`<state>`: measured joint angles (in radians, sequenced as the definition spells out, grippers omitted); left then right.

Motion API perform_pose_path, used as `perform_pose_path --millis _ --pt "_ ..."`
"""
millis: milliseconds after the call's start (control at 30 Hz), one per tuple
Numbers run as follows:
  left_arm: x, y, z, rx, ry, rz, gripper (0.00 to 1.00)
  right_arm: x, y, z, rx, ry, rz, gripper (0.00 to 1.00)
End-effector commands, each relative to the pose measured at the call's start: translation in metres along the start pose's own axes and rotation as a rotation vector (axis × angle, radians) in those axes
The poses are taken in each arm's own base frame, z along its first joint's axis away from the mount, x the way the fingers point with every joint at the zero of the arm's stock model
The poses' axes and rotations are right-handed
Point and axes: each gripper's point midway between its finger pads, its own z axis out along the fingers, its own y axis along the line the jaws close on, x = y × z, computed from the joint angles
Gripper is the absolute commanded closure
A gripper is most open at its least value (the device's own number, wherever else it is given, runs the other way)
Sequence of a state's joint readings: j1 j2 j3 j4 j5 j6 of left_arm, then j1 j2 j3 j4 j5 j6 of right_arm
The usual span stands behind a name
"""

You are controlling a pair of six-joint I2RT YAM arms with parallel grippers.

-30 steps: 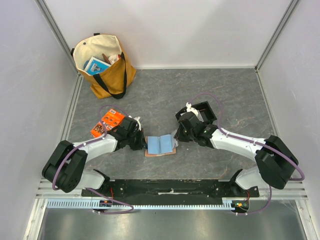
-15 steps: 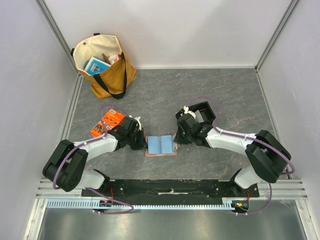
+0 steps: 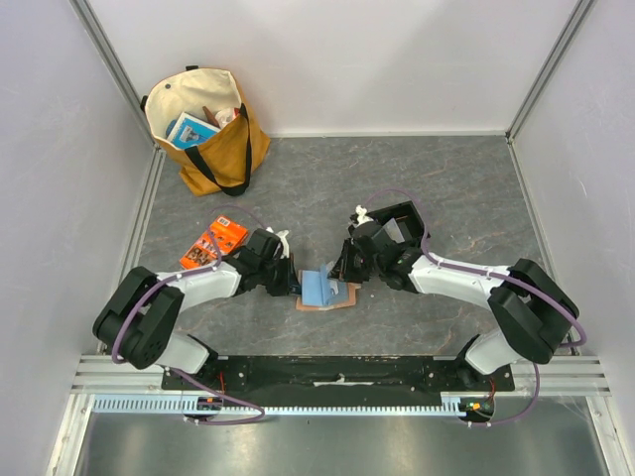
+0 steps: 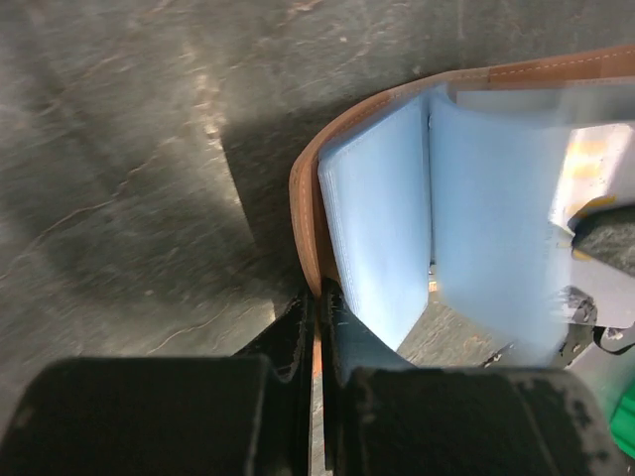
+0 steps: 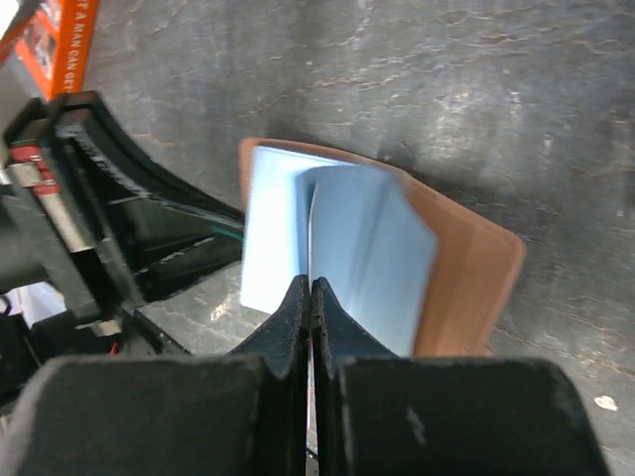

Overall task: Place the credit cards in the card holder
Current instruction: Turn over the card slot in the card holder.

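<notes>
Top external view: the card holder (image 3: pixel 319 291) lies half-open on the grey worktop (image 3: pixel 327 188) between the two arms, its light-blue inner face up. The left hand (image 3: pixel 295 285) is clamped on its brown left edge. The right hand (image 3: pixel 343 274) is pinched on a blue inner leaf that stands tilted up. Farther out, an orange packet (image 3: pixel 211 242) lies beside the left arm and a black tray (image 3: pixel 409 213) sits behind the right arm. A tote bag (image 3: pixel 213 164) stands at the far left.

Wallet (image 3: pixel 322 290) half open, kinda like a book

Tan-brown leather outside, light-blue slotted inside. It lies on the table (image 3: pixel 466 188) near the front edge, roughly centre, with the brown cover underneath and curling up on the left and the blue leaves lifted.
</notes>
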<state>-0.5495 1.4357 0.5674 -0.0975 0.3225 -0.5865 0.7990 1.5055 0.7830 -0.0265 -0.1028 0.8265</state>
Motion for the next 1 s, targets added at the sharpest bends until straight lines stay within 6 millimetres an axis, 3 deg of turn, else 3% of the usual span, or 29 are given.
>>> perform_pose_path --millis 0,200,500,967 --pt "0.018 0.002 0.012 -0.016 0.075 0.055 0.98 -0.007 0.030 -0.009 -0.153 -0.023 -0.026 1.00" --pt "0.022 -0.003 0.019 -0.015 0.094 0.060 0.98 -0.006 0.019 -0.018 -0.123 -0.057 -0.022 1.00" --pt "0.030 -0.013 0.017 0.017 0.093 0.030 0.98 0.006 -0.018 -0.026 -0.025 -0.087 0.016 1.00" --pt "0.035 -0.014 0.015 0.034 0.077 -0.001 0.98 0.016 -0.019 -0.034 -0.120 -0.129 0.046 1.00"
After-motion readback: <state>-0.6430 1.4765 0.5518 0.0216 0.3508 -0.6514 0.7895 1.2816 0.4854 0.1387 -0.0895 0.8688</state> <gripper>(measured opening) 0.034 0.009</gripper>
